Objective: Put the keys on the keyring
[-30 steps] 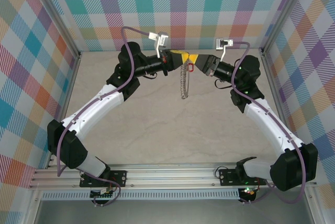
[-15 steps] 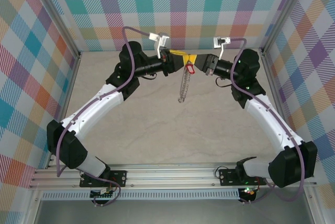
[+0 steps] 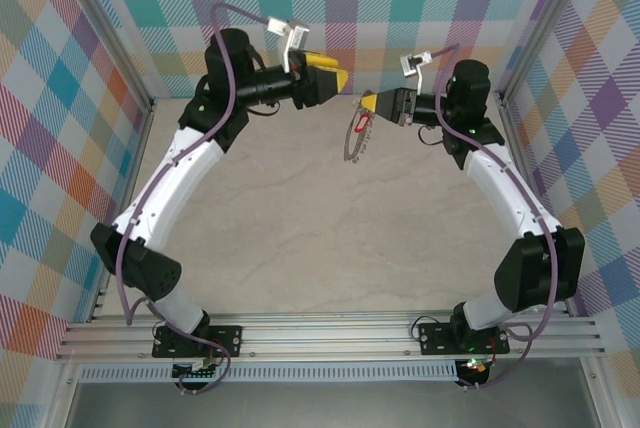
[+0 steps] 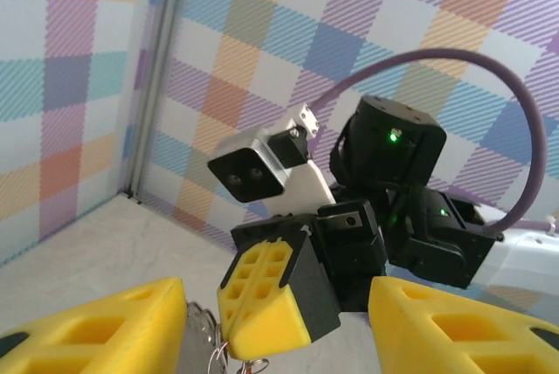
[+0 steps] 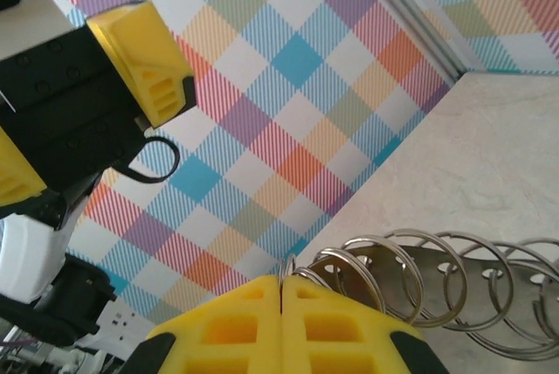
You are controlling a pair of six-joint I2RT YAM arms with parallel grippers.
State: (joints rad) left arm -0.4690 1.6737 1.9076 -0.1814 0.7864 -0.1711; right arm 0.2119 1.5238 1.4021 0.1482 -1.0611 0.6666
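Above the far end of the table (image 3: 300, 228), the right gripper (image 3: 368, 102) is clenched on the upper rim of the keyring (image 3: 350, 148), which hangs below it, clear of the surface. The right wrist view shows its yellow fingers (image 5: 236, 326) pressed together over the ring's silvery coils. The red tag of the key (image 3: 360, 122) sits against the ring's upper part, just under that gripper; whether it is threaded on cannot be told. The left gripper (image 3: 338, 72) hangs nearby to the left, apart from the ring, jaws spread and holding nothing, before the checked wall (image 3: 400, 8).
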